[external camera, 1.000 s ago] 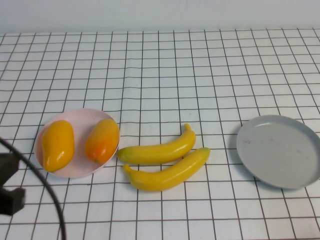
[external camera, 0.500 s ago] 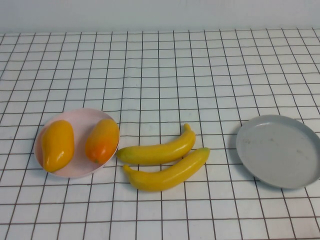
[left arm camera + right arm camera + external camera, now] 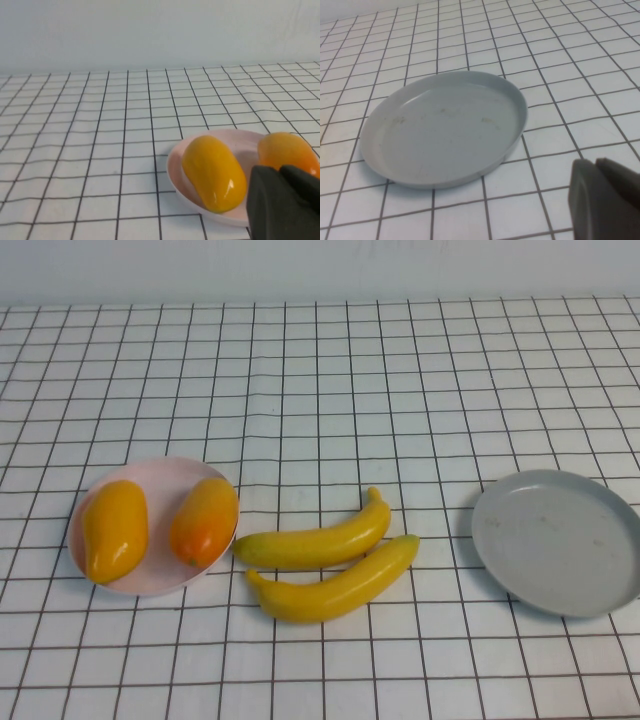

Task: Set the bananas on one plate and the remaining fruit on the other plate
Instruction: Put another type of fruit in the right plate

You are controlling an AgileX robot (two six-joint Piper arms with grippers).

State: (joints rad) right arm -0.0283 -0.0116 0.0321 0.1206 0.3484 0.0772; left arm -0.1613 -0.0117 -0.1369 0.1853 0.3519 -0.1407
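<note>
Two yellow bananas [image 3: 320, 540] [image 3: 335, 588] lie side by side on the checked cloth, between the plates. The pale pink plate [image 3: 160, 475] at the left holds both orange-yellow fruits [image 3: 114, 528] [image 3: 204, 520]. The grey plate [image 3: 555, 540] at the right is empty. Neither arm shows in the high view. In the left wrist view my left gripper [image 3: 280, 171] is shut and empty, just short of the pink plate [image 3: 175, 165] and its fruits [image 3: 212, 172] [image 3: 287, 150]. In the right wrist view my right gripper [image 3: 596, 163] is shut and empty, beside the grey plate [image 3: 445, 130].
A white cloth with a black grid [image 3: 320, 390] covers the whole table. A pale wall runs along the far edge.
My left arm and its cable, at the high view's lower left a second ago, have drawn back out of view. The fruit and plates have not moved.
</note>
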